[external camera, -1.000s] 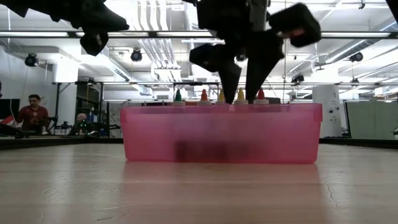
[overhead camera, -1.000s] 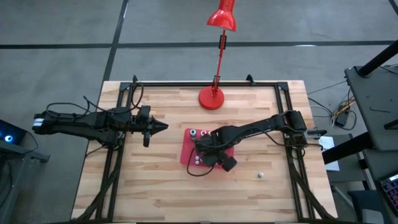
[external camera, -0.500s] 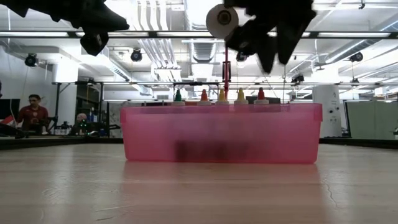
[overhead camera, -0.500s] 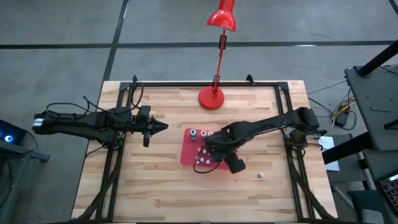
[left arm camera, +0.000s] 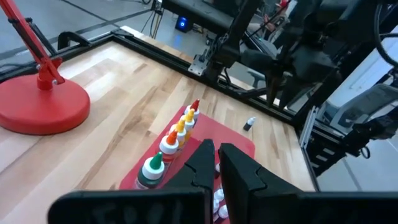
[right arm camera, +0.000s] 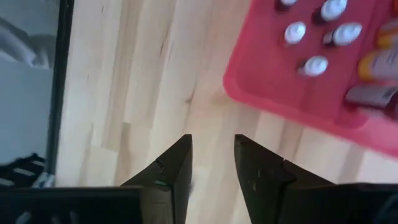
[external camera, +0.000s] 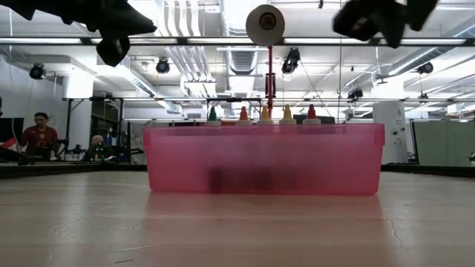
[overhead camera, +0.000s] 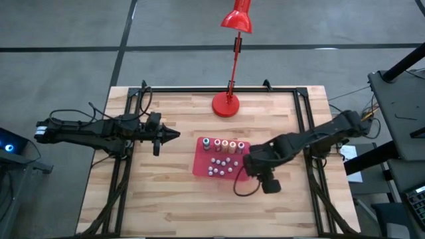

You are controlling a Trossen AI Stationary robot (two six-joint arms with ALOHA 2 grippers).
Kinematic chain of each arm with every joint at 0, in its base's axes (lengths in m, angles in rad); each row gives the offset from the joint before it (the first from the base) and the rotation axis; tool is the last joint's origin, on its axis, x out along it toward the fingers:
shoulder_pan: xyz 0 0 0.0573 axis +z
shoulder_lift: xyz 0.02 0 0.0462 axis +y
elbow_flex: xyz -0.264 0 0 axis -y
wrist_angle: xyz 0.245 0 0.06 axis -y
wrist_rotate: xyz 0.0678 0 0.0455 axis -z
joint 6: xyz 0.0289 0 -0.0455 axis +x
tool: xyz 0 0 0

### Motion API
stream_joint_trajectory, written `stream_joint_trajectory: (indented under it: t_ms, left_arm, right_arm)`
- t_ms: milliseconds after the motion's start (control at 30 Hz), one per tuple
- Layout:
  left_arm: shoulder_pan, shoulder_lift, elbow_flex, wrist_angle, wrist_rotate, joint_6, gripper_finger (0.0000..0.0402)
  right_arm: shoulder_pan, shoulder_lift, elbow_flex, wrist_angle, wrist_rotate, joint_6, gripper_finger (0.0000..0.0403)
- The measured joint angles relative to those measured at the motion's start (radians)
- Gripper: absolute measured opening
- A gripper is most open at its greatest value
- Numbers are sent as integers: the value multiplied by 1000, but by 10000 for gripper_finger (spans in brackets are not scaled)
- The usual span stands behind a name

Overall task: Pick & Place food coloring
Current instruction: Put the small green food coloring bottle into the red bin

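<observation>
Five tiny pale food coloring bottles (overhead camera: 223, 144) with coloured caps are standing in a row inside the translucent red plastic tray (overhead camera: 201, 166) on the wooden table (overhead camera: 172, 199). The right gripper (right arm camera: 211, 155) is hovering beside the tray, fingers spread and empty, while the left gripper (left arm camera: 216, 163) is waiting well apart, fingers pressed together.

Five tiny food coloring bottles (overhead camera: 223, 144), upright, in a row, coloured caps

Pale wooden plank tabletop (overhead camera: 172, 192), smooth with a faint satin sheen and visible grain. Translucent pink-red plastic tray (external camera: 263, 159), glossy walls. Small pale plastic food coloring bottles (left arm camera: 177, 134) with smooth coloured caps. Red lamp base (left arm camera: 40, 112), glossy painted finish. Black frame rails (overhead camera: 199, 89), matt, metal by the look.
</observation>
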Motion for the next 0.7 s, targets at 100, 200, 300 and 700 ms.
stream_joint_trajectory:
  t_ms: [100, 200, 300, 700]
  left_arm:
    - [0, 1, 0, -2, 0, -10, 0]
    - [0, 1, 0, -1, 0, -10, 0]
    - [0, 1, 0, 0, 0, -9, 0]
    - [0, 1, 0, 4, 0, -8, 0]
  right_arm:
    - [33, -43, -67, 6, 1, 110, 109]
    - [69, -78, -133, 7, 0, 188, 108]
    - [100, -103, -190, 8, 0, 233, 105]
    - [180, -130, -330, 83, 0, 392, 110]
